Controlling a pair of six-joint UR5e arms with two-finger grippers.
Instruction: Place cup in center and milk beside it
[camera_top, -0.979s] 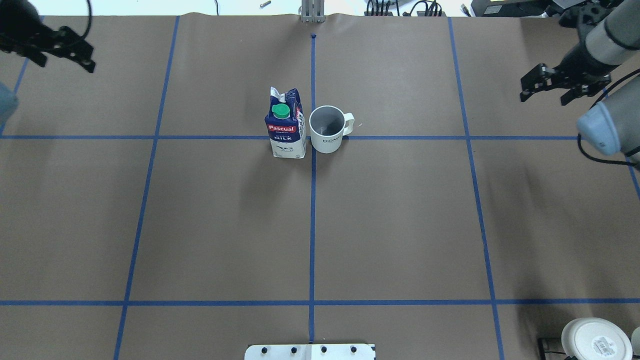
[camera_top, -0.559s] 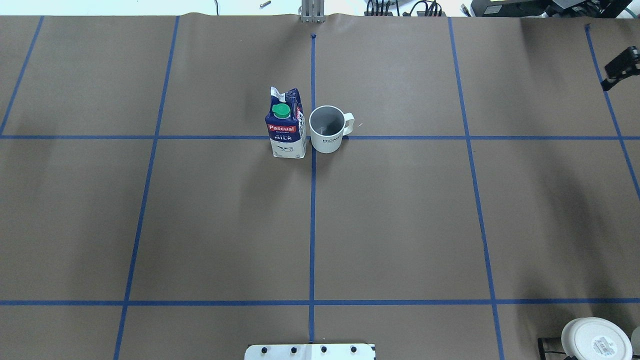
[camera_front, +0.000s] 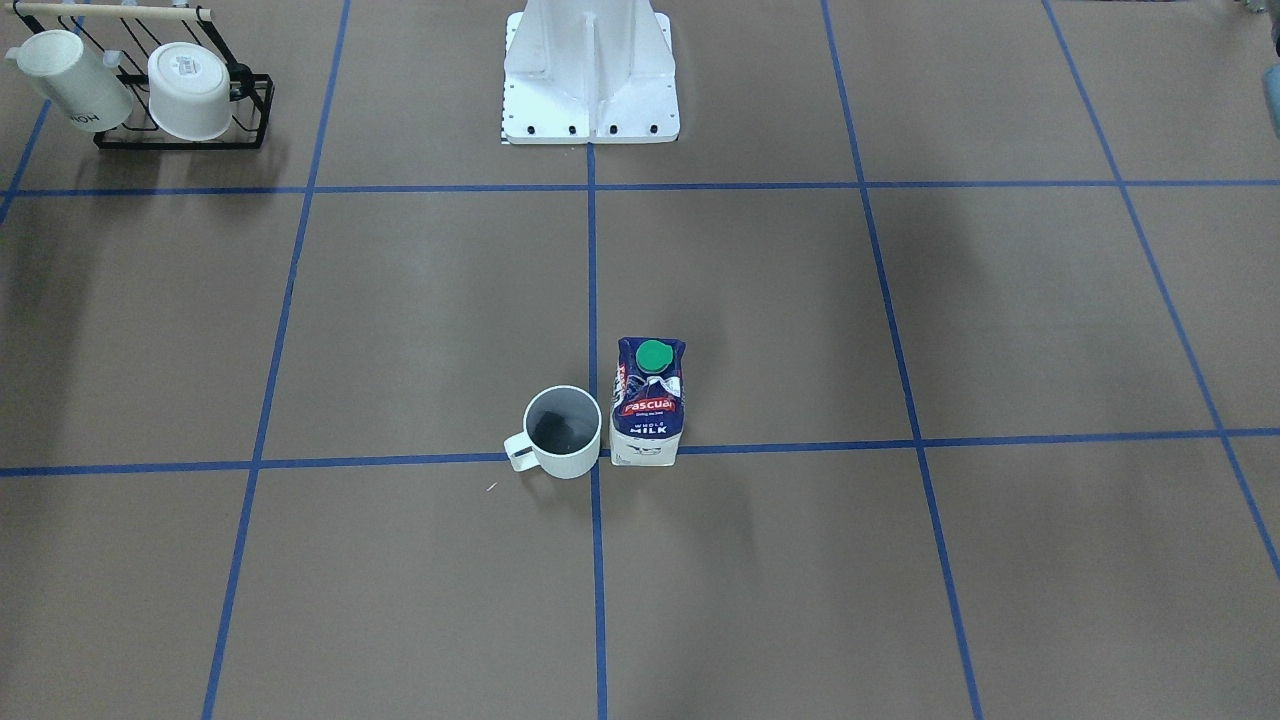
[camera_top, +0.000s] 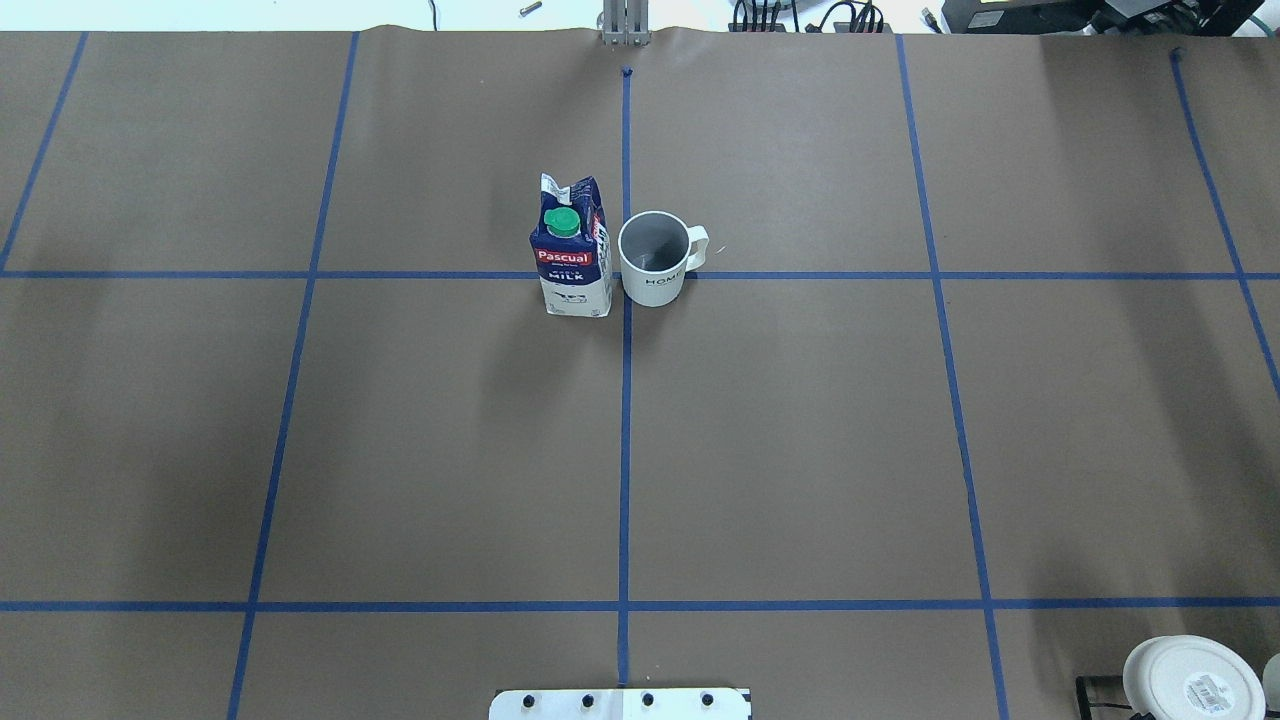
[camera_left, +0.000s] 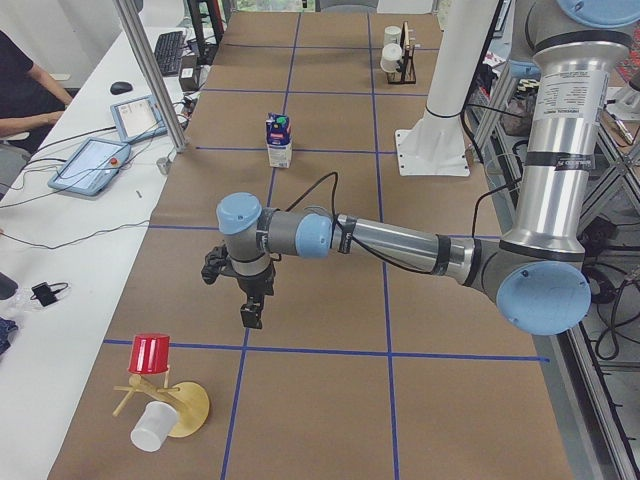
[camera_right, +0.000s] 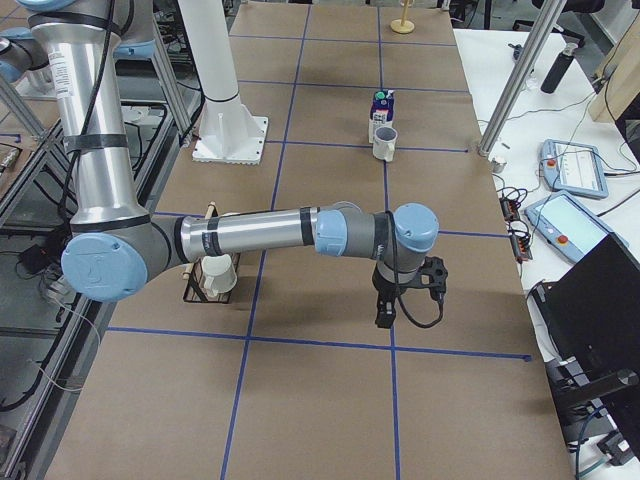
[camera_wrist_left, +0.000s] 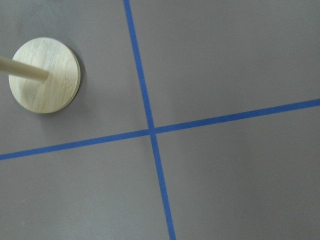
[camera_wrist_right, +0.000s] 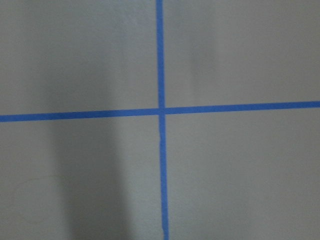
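The cup (camera_top: 655, 262) is a white mug with a grey inside and stands upright at the crossing of the blue lines, handle toward the view's right. It also shows in the front-facing view (camera_front: 563, 432) and the right view (camera_right: 385, 145). The milk (camera_top: 572, 262), a navy and white carton with a green cap, stands upright close beside it, also in the front-facing view (camera_front: 650, 405) and the left view (camera_left: 279, 140). My left gripper (camera_left: 245, 300) and right gripper (camera_right: 395, 305) hang far from both, over bare table near opposite ends. I cannot tell whether they are open or shut.
A black rack (camera_front: 180, 95) with two white mugs stands at the table corner by my right side. A wooden stand (camera_left: 160, 400) with a red cup and a white cup stands at the left end; its base shows in the left wrist view (camera_wrist_left: 45, 75). The robot's white base (camera_front: 590, 80) is behind.
Both arms have swung outward and left the overhead view. The cup and the milk have not moved.
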